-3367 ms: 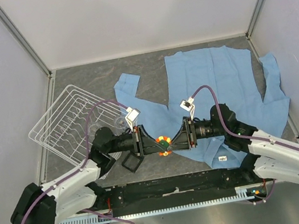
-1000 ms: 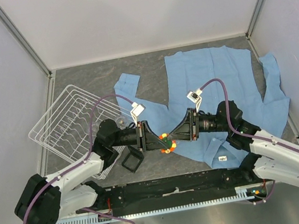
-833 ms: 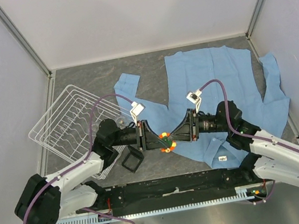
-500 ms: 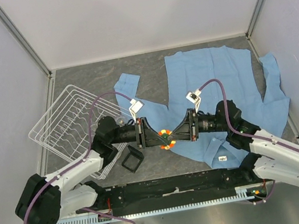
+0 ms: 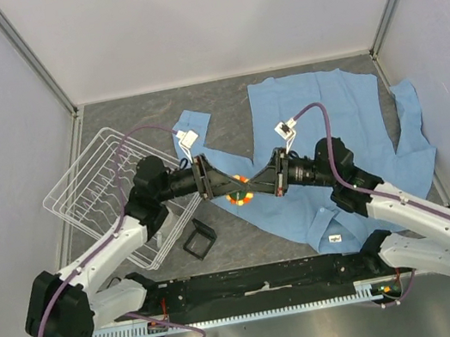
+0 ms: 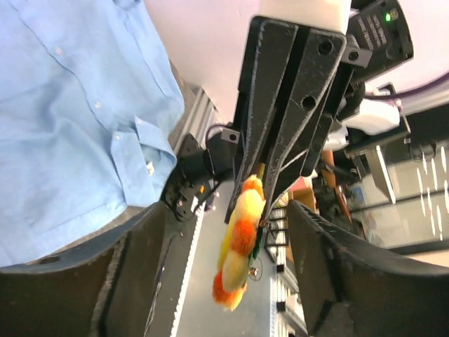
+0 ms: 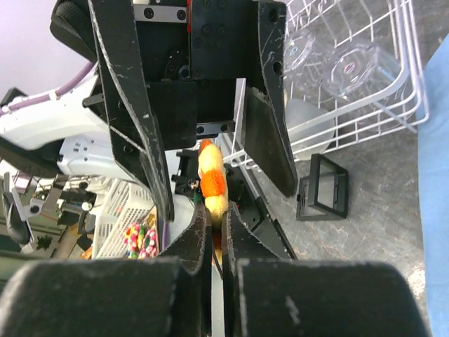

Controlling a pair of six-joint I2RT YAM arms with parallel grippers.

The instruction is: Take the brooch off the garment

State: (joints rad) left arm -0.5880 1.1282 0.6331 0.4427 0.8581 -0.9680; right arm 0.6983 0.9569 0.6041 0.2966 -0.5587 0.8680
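The right gripper [image 5: 246, 189] is clamped on the brooch [image 5: 239, 196], holding it in the air near mid-bench, clear of the shirt [image 5: 329, 115] spread toward the far right corner; the left gripper [image 5: 231, 192] is spread wide, its fingers flanking the brooch without touching it.

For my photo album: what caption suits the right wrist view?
The right end effector pinches an orange-yellow brooch edge-on, wire rack and black frame beyond.
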